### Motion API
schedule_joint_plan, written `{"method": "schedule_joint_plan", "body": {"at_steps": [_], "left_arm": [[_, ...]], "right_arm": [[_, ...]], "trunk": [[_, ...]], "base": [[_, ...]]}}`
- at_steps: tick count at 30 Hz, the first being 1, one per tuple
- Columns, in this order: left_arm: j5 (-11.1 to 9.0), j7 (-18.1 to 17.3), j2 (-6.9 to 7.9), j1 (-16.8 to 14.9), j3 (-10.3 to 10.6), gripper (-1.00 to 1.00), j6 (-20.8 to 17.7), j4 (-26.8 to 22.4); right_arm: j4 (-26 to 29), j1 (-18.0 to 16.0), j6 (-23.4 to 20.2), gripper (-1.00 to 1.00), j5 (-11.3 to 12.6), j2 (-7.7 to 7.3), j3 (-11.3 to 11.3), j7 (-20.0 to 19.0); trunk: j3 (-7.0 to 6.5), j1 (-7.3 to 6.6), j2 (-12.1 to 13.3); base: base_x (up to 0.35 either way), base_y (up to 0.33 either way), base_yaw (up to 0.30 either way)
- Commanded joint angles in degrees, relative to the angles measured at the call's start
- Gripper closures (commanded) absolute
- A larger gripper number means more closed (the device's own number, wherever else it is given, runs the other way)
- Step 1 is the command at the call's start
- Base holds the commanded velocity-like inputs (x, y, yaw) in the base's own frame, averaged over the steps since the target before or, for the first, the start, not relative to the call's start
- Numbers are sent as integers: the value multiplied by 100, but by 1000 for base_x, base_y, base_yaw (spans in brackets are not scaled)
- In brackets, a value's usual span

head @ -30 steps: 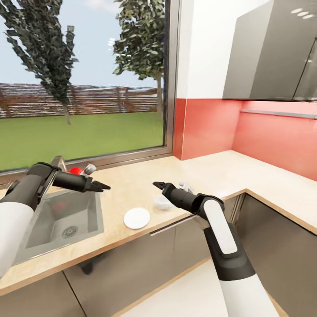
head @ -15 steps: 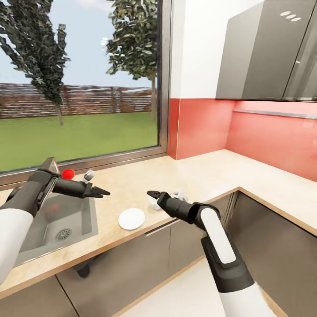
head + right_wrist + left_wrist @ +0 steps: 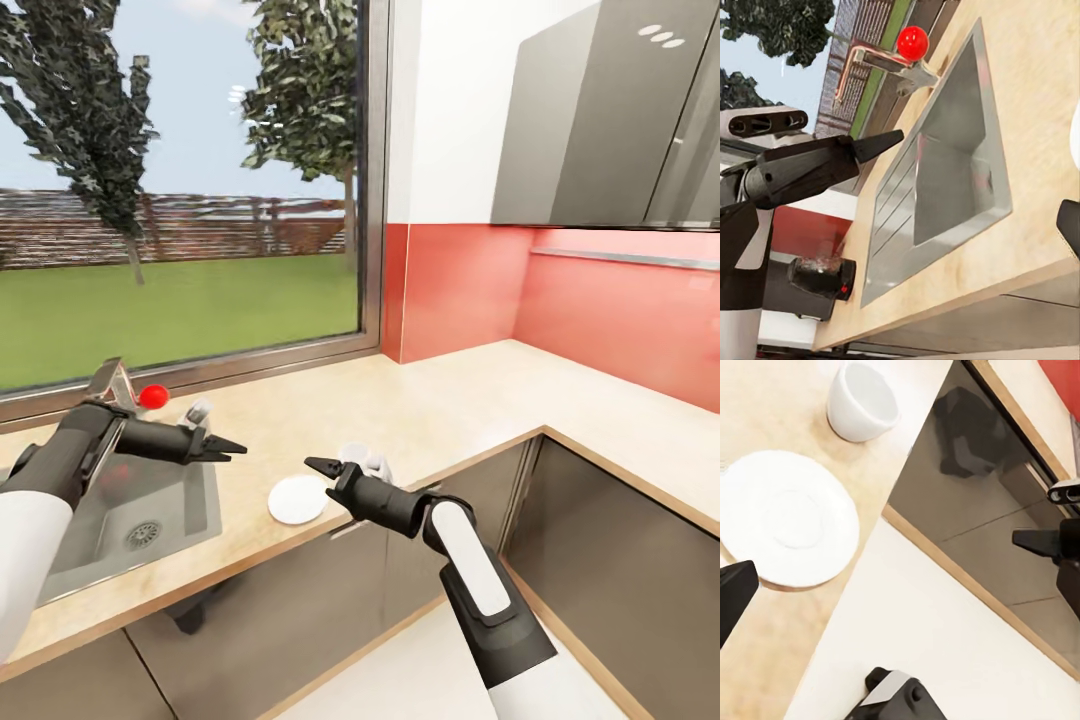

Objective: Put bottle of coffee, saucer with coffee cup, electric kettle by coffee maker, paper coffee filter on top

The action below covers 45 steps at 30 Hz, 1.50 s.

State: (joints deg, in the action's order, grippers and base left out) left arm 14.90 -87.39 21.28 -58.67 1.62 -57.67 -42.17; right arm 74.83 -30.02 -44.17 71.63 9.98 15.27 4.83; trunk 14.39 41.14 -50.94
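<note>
Both our grippers hang empty: right gripper (image 3: 318,467) with jaws apart near the saucer (image 3: 297,498), left gripper (image 3: 228,446) over the sink (image 3: 190,500), its opening unclear. Cup (image 3: 362,462) stands beside the saucer on the countertop (image 3: 450,400), not yet on it. Since earlier, our right arm has moved left toward the saucer.

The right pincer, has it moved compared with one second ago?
Yes. The right pincer has shifted left toward the saucer, now over its edge and nearer the sink.
</note>
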Motion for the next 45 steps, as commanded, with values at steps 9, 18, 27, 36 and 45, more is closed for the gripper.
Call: {"method": "schedule_joint_plan", "body": {"at_steps": [9,18,27,36,45], "left_arm": [[34,505,-59,108,13,-100,-67,-8],[27,638,-453,154,40,-100,-78,90],[10,629,-458,331,32,-100,-71,138],[28,635,-458,433,31,-100,-69,147],[34,627,-458,615,31,-100,-69,139]], "right_arm": [[-264,-4,-4,-100,62,1,-6,52],[-825,-4,-4,-100,54,1,2,172],[-859,-4,-4,-100,54,1,3,167],[-865,-4,-4,-100,59,1,0,167],[-880,-4,-4,-100,60,1,-5,167]], "trunk": [[8,2,-6],[8,2,-6],[8,2,-6],[8,2,-6],[8,2,-6]], "base": [[122,0,0],[1,0,0],[118,0,0],[65,0,0],[76,0,0]]}}
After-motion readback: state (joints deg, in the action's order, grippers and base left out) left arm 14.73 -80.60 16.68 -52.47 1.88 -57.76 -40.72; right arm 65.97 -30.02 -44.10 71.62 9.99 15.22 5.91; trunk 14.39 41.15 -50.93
